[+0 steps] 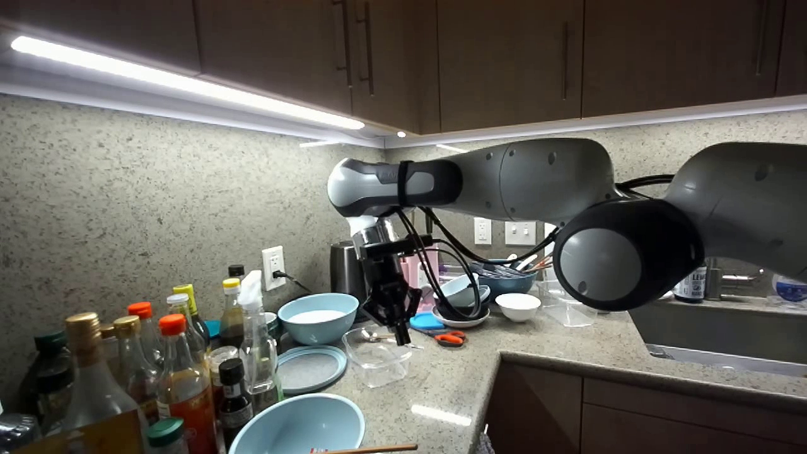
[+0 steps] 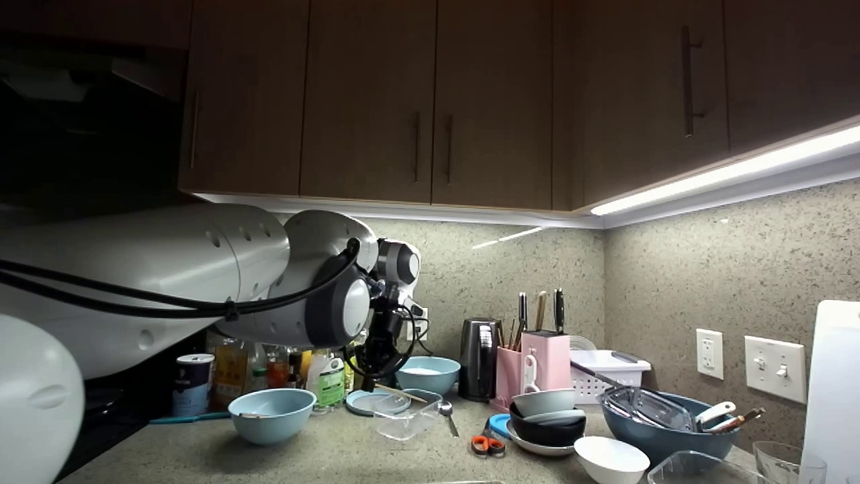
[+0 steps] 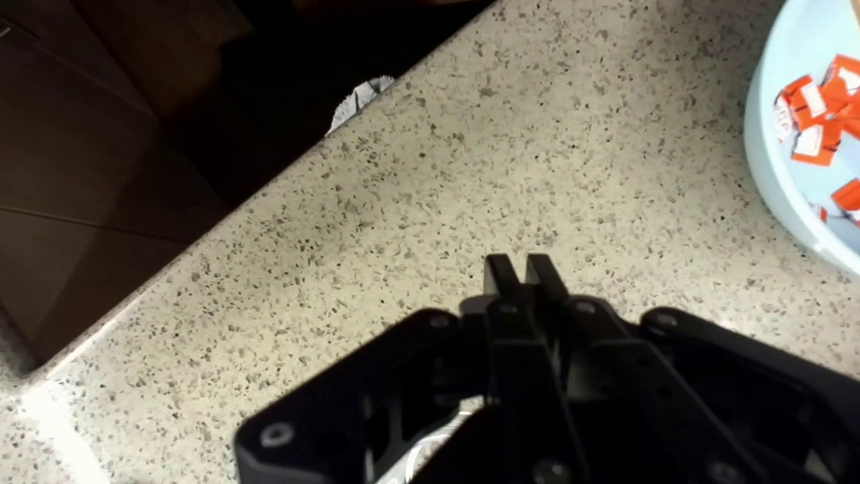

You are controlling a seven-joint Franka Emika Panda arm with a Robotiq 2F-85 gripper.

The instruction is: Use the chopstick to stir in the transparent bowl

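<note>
The transparent bowl [image 1: 378,366], clear and boxy, sits on the counter in both exterior views [image 2: 406,423]. Part of its rim shows behind my fingers in the wrist view [image 3: 430,444]. A wooden chopstick [image 1: 372,449] lies across the front light-blue bowl [image 1: 302,425]; its end shows in the wrist view [image 3: 856,8]. Another thin stick [image 2: 406,394] shows by the transparent bowl; I cannot tell whether it touches the rim. My gripper [image 1: 402,343] points down over the counter beside the transparent bowl. Its fingers [image 3: 519,259] are nearly together, with a slim gap and most likely the thin stick between them.
Red-and-white pieces [image 3: 823,111] lie in the front blue bowl. Several bottles [image 1: 186,372] crowd the wall side. A blue bowl [image 1: 318,321], blue plate [image 1: 312,369], spoon [image 2: 447,410], orange-handled scissors [image 1: 449,339], stacked bowls [image 2: 547,417] and white bowl [image 2: 611,460] stand around. Cabinets hang above.
</note>
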